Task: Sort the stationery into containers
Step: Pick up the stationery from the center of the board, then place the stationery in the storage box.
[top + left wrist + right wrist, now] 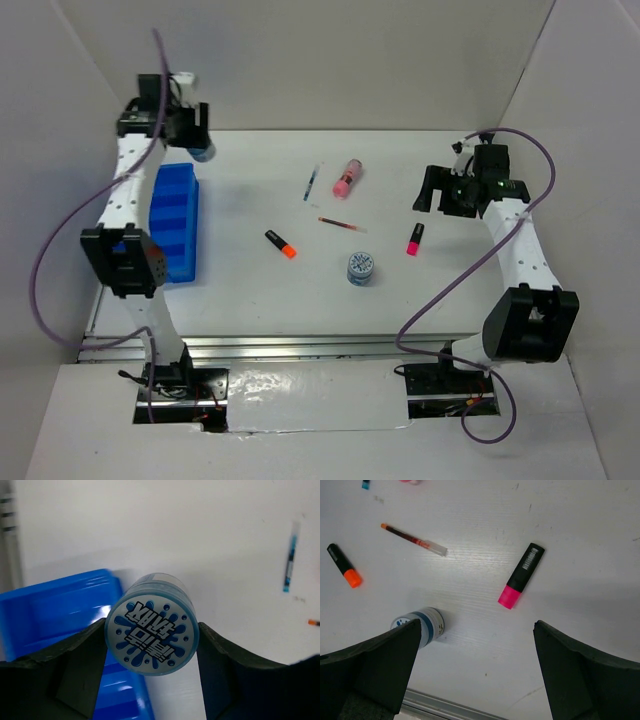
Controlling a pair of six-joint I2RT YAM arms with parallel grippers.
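Note:
My left gripper (200,150) is shut on a round blue-white jar and holds it in the air over the far right corner of the bright blue divided tray (175,220), which also shows in the left wrist view (55,610). My right gripper (435,190) is open and empty above the table. Below it lie the black-pink highlighter (521,575) and the second jar. The black-orange highlighter (281,244), red pen (342,225), blue pen (312,183) and pink marker (347,177) lie loose mid-table.
White walls close the table at the back and on both sides. A metal rail (300,345) runs along the near edge. Purple cables loop off both arms.

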